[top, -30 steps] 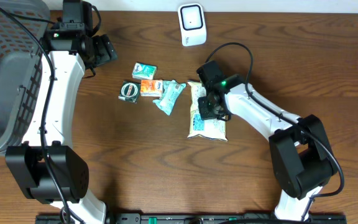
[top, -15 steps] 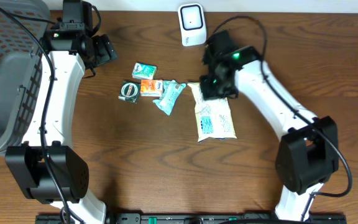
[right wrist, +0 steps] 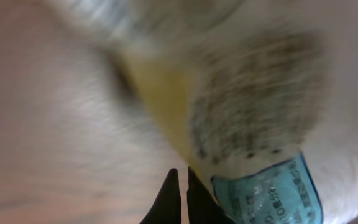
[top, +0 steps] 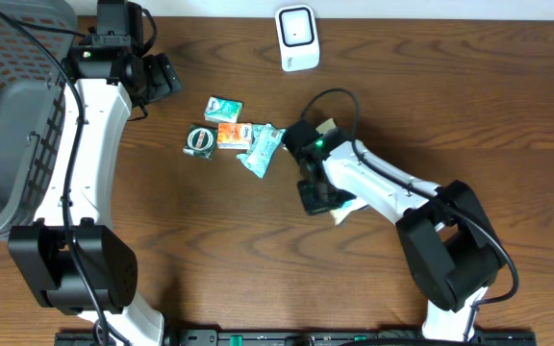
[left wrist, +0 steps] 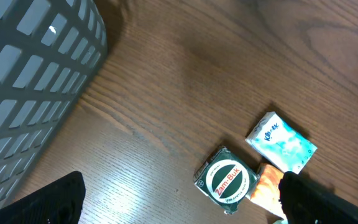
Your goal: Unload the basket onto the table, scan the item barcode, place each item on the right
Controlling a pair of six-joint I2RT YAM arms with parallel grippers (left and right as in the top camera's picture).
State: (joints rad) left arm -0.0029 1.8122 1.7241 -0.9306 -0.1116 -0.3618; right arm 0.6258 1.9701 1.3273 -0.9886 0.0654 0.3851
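Right claw (top: pixel 315 195) pinched shut on white packet (top: pixel 345 210), mid-bench; packet mostly hidden under arm. Left claw (top: pixel 160 79) gaped wide, empty, near bench's far left corner beside basket (top: pixel 8 115). Scanner (top: pixel 296 38) at far edge.

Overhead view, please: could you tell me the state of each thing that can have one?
left gripper, open, holding nothing.
right gripper, shut on white packet.
white packet, gripped, mostly hidden from above.
Zam-Buk tin, lid on, flat on the table.
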